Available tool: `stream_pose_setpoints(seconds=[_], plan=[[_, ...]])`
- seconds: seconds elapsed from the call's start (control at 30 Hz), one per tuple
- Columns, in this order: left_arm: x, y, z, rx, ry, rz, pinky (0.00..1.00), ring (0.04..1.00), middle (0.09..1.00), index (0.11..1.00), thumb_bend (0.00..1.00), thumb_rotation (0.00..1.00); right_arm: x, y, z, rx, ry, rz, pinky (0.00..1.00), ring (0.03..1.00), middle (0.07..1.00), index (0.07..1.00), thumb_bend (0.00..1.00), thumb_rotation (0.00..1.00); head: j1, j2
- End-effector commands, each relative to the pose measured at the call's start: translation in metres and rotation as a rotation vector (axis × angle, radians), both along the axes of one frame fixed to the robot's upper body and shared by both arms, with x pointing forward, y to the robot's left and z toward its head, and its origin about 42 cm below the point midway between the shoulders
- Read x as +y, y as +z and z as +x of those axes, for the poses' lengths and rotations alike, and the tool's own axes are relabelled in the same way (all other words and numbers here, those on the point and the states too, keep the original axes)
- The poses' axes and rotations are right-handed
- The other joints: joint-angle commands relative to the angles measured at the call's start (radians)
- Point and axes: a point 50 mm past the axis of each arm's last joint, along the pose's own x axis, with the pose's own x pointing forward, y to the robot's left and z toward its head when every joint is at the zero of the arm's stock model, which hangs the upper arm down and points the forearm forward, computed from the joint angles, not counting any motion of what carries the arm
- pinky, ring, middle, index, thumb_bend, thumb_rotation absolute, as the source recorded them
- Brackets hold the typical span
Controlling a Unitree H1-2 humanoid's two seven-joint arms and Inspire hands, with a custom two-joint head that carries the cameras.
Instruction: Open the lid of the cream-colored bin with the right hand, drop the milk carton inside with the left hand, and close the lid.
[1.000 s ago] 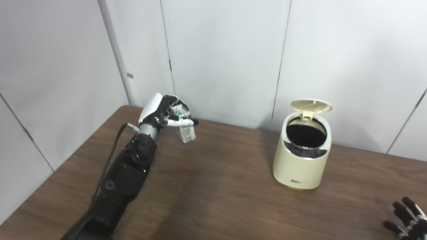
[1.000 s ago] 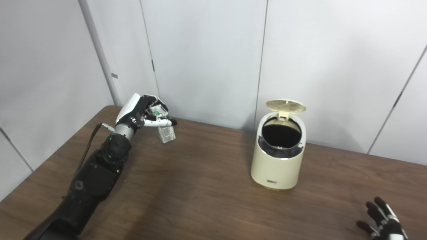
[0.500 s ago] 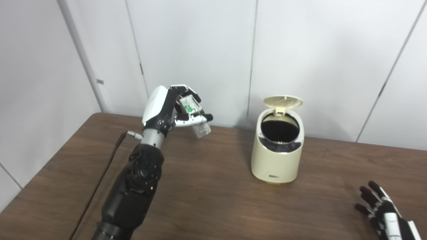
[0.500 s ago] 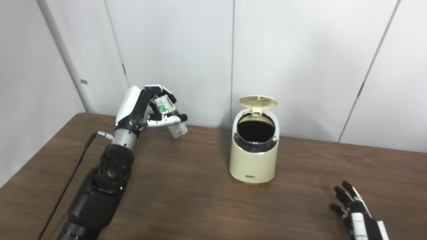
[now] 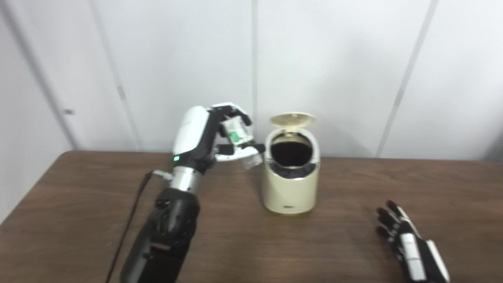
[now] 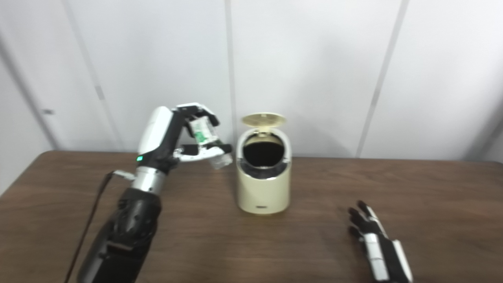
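Observation:
The cream-colored bin (image 5: pixel 290 184) stands on the brown table with its round lid (image 5: pixel 291 119) tipped up at the back and the dark inside showing. My left hand (image 5: pixel 208 135) is shut on the small milk carton (image 5: pixel 240 140), held tilted in the air just left of the bin's rim, at about the height of the opening. My right hand (image 5: pixel 408 245) lies low over the table at the front right, fingers spread and holding nothing, well apart from the bin.
The wooden table (image 5: pixel 334 243) stretches to both sides of the bin. White wall panels (image 5: pixel 334 70) rise right behind its far edge. A black cable (image 5: pixel 129 220) hangs along my left forearm.
The camera has swung right, shifting the whole picture left. My left hand has lifted the carton and carried it rightwards until it is next to the bin's opening. The lid stays up.

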Motion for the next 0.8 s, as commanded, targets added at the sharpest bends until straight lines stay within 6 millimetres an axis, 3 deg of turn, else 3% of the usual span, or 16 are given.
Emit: stream_pose_setpoints(seconds=[0.0, 0.27, 0.77], plan=[[-0.012, 0.036, -0.001, -0.185, -0.029, -0.018, 0.39, 0.452, 0.519, 0.474, 0.48, 0.0, 0.01, 0.008, 0.0, -0.025, 0.03, -0.007, 0.84, 0.906, 0.895, 0.94, 0.56, 0.97, -0.001, 0.0], [-0.03, 0.035, 0.002, -0.238, -0.1, -0.065, 0.4, 0.456, 0.513, 0.471, 0.48, 0.0, 0.021, 0.007, -0.001, -0.02, 0.037, 0.012, 0.84, 0.899, 0.895, 0.948, 0.52, 0.98, -0.024, -0.017], [-0.058, 0.029, 0.018, -0.26, -0.163, -0.12, 0.39, 0.465, 0.532, 0.466, 0.48, 0.0, 0.023, 0.008, 0.0, -0.032, 0.045, 0.005, 0.87, 0.915, 0.904, 0.957, 0.5, 1.0, -0.027, -0.02]])
